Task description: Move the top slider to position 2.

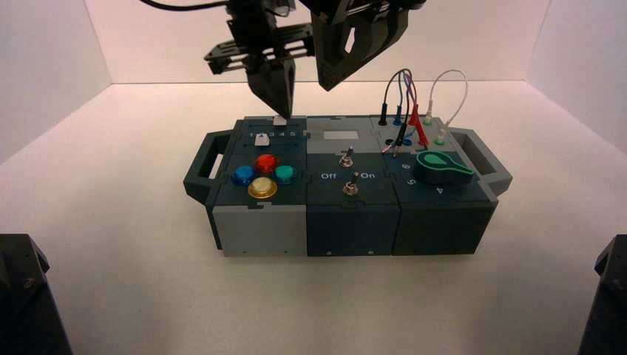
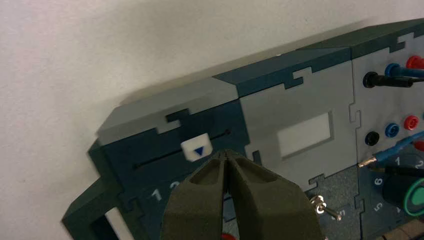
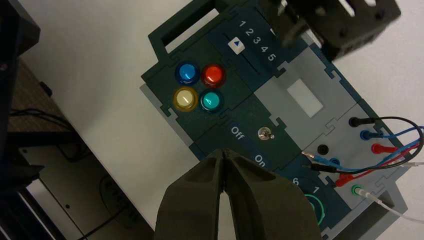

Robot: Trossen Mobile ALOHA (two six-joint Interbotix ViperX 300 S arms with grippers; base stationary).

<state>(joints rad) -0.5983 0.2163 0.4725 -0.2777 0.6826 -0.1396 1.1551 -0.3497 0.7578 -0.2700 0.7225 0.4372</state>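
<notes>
Your left gripper (image 2: 227,156), pinched closed, sits just beside the top slider (image 2: 197,147); its track runs along the box's (image 1: 347,222) length, arrow toward the numerals. Your right gripper (image 3: 223,155), also closed, hangs above.

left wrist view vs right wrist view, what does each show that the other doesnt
Only the left wrist view shows the top slider, its white cap with a blue arrow on a plain track, just beyond the shut left gripper.

Only the right wrist view shows the four round buttons, the lower slider beside the numerals 1 to 5, the Off and On lettering, and the shut right gripper hanging above the box.

Both show the grey window panel, a toggle switch, the wire sockets and part of the green knob.
</notes>
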